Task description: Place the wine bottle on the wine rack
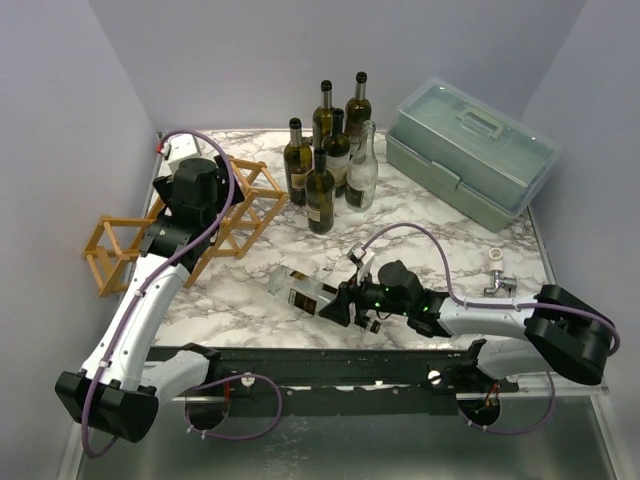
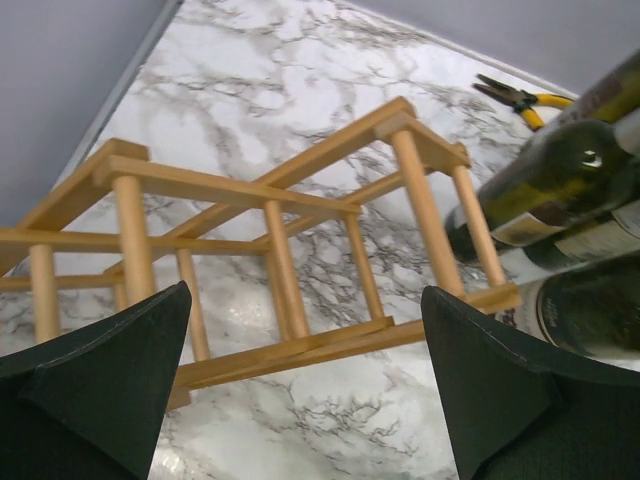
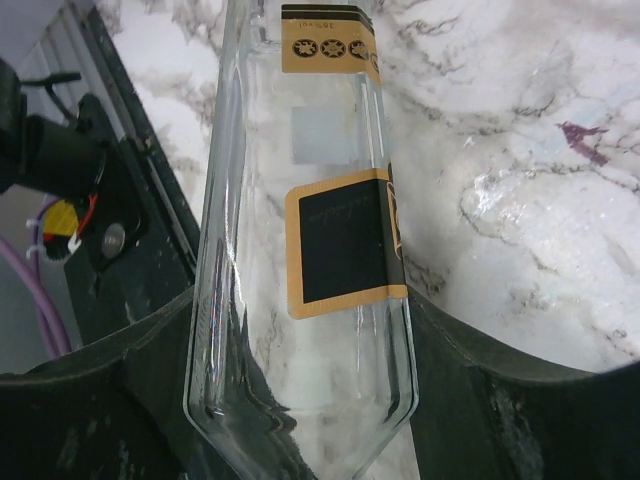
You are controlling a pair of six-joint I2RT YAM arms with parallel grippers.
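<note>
Right gripper [image 3: 300, 345] pinches the clear gold-labelled glass wine bottle [image 3: 310, 250], seemingly to lift it, while left gripper [image 2: 305, 295] hangs spread over the light-brown wooden lattice rack [image 2: 230, 188], likely to steady it

A robotics lab test cell: plain lilac-grey walls [image 1: 250, 60] box in a marble-patterned bench [image 1: 440, 260], and a cabled left arm [image 1: 140, 310] and right arm [image 1: 490, 316] are bolted to a black rail [image 1: 330, 368] at its near edge.

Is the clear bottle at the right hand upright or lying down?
Lying down: the clear bottle stretches flat along the table, right hand gripping it.
</note>
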